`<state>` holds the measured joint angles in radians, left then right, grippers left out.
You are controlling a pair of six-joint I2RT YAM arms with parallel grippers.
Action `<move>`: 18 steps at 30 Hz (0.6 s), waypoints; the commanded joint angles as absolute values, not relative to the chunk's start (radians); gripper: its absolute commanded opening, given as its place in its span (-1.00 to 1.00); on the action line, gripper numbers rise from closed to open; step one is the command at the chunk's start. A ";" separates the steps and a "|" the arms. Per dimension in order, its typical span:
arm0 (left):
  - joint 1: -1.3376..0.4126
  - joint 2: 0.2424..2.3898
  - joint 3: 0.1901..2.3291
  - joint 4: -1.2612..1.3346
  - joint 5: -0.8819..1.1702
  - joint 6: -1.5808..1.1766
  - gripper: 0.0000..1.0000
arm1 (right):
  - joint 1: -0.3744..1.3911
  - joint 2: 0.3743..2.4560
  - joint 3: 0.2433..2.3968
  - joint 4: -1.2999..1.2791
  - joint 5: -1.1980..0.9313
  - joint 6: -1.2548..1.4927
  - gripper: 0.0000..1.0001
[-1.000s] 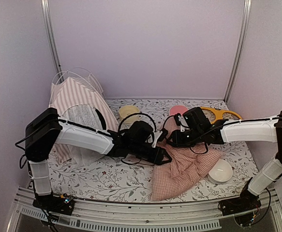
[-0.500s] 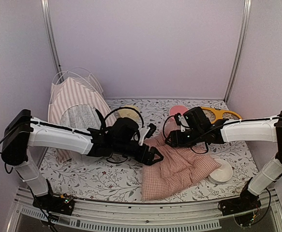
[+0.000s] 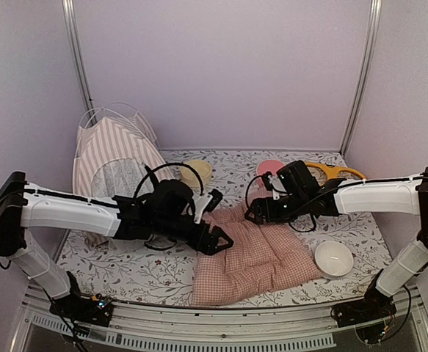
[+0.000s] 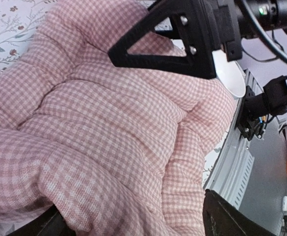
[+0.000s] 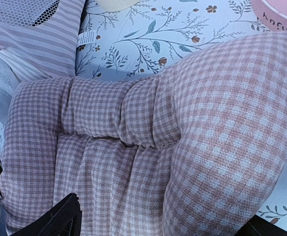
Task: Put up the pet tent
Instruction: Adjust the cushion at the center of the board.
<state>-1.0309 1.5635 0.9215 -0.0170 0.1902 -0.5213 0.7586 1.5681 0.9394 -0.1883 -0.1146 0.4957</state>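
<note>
At the far left corner of the table (image 3: 152, 273), the pet tent (image 3: 114, 150) stands upright.
Its peak points up, long axis vertical, its curtained door (image 3: 120, 180) facing mid-table. My left claw (image 3: 217, 242) and right claw (image 3: 252, 215) hang spread over the checked cushion (image 3: 261, 253). I judge I should pinch opposite edges evenly and slide it in flat, clear of the poles (image 3: 118, 110).

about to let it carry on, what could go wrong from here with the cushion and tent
The left hand and right hand hover open, low over the cushion; a low move might snag it. Dragging it right would shove the white bowl. A left arm sweep might knock the pet tent.
</note>
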 commanded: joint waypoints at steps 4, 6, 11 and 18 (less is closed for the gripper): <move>-1.012 1.588 0.886 0.092 0.367 -0.521 0.19 | 0.798 1.594 0.996 -0.154 -0.206 0.473 0.95; -1.012 1.627 0.887 0.134 0.394 -0.523 -0.21 | 0.816 1.604 1.015 -0.151 -0.220 0.472 0.97; -1.013 1.708 0.888 0.230 0.414 -0.534 -0.84 | 0.872 1.633 1.035 -0.146 -0.256 0.458 1.00; -1.014 1.764 0.879 0.317 0.400 -0.528 -1.00 | 0.912 1.656 1.014 -0.128 -0.306 0.448 0.99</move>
<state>-1.0187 1.7378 0.8871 0.1978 0.3897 -0.5346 0.8837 1.6344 1.0092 -0.1635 -0.2234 0.4583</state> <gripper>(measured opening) 0.018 0.998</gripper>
